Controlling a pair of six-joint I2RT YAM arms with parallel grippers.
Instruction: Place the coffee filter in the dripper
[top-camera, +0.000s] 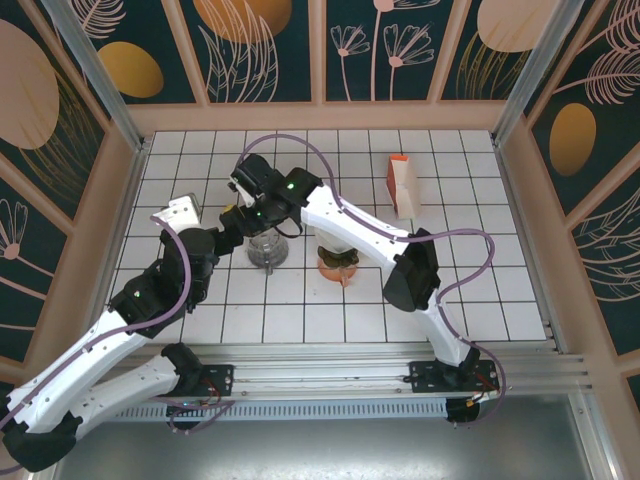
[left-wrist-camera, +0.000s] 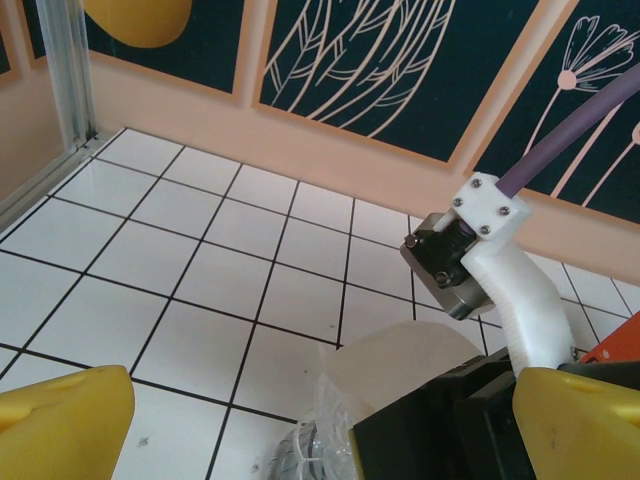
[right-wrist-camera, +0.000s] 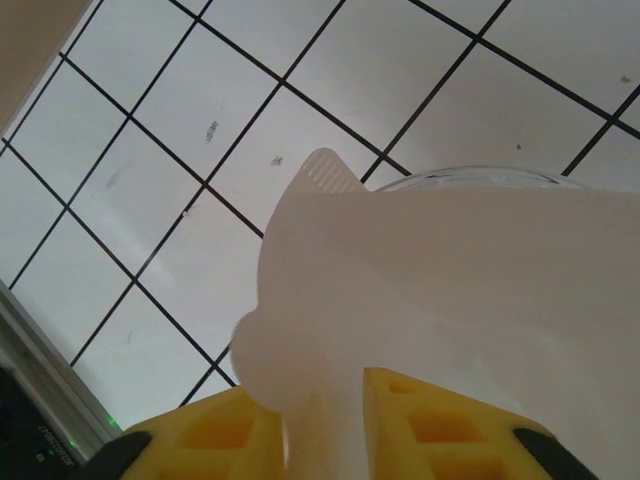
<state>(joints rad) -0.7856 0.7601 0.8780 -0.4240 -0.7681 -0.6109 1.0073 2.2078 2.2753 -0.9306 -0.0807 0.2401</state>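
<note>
Right wrist: we see the right fingers (right-wrist-camera: 440, 425) narrowly parted, the coffee filter (right-wrist-camera: 450, 290) between them, above the dripper (right-wrist-camera: 465, 173); the left fingers (left-wrist-camera: 60, 425) stand wide.

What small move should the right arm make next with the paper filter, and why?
Probably open the right gripper wider and lift away. The filter already hangs over the glass rim of the dripper, between yellow fingers that look slightly parted, so it seems ready to drop in.

White tiled table (top-camera: 500, 170) enclosed by dark floral wall panels (top-camera: 270, 70) in peach frames.
</note>
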